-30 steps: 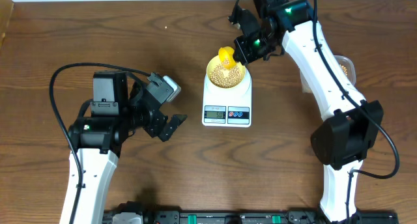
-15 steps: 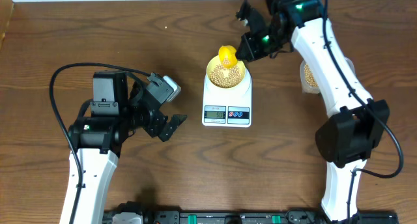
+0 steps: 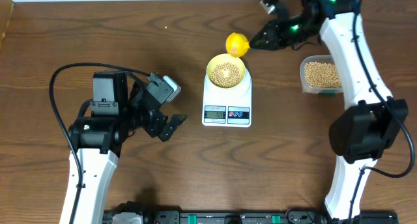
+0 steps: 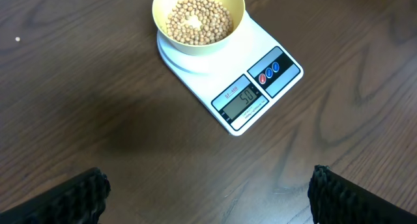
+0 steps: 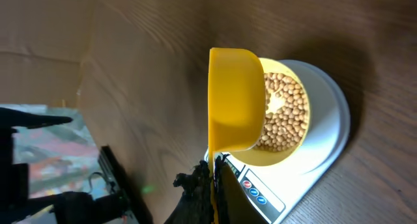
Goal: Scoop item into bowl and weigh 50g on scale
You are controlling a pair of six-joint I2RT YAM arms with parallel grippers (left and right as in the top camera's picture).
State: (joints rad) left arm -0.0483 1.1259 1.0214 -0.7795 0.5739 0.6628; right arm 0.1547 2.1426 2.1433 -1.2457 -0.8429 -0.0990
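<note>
Lower left in the overhead view, the left hand (image 3: pixel 171 126) hangs spread wide and empty above the wood-grain counter (image 3: pixel 78 42); at centre the flat white scale (image 3: pixel 227 113) carries the round pale-yellow bowl (image 3: pixel 209 71) of smooth tan beans (image 3: pixel 227 73). Beyond, the right hand (image 3: pixel 259 40) is clamped on a yellow scoop (image 3: pixel 236 43), its thin handle (image 5: pixel 214 185) clearest from the right wrist; a clear tub (image 3: pixel 303 77) sits right.
</note>
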